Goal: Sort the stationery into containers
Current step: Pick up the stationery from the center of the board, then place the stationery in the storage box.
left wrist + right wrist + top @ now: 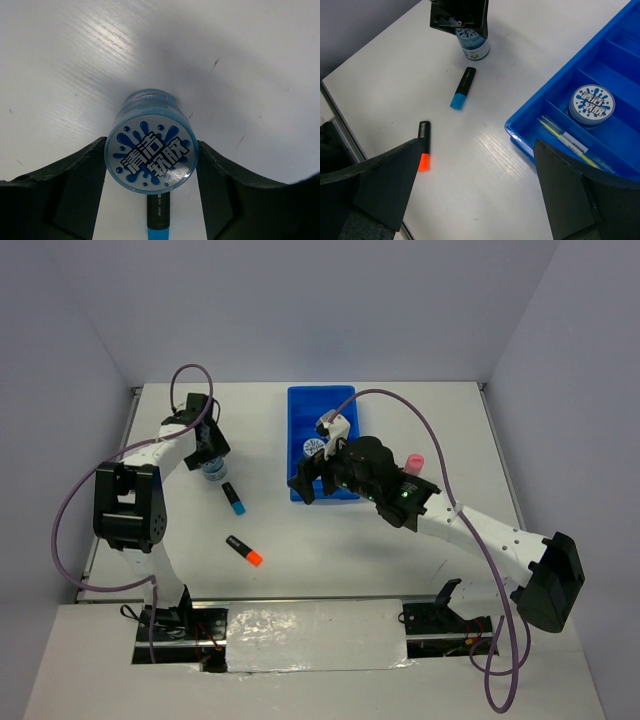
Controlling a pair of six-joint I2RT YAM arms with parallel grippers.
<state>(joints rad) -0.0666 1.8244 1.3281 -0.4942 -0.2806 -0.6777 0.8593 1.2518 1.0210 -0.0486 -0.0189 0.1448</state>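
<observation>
Flanking a round, glossy, perhaps plastic tub, matte black fingers.

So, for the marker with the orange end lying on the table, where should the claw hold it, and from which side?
The orange-ended marker lies flat on the table, nothing touching it, both long sides free. So probably take the black barrel near its middle, from straight above, squeezing across its narrow width.

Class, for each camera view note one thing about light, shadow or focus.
Left wrist: glare streaks the white table top left; soft shadow lies behind the round blue splash-lidded tub. Right wrist: near black fingers show little detail. Top external: even light.
</observation>
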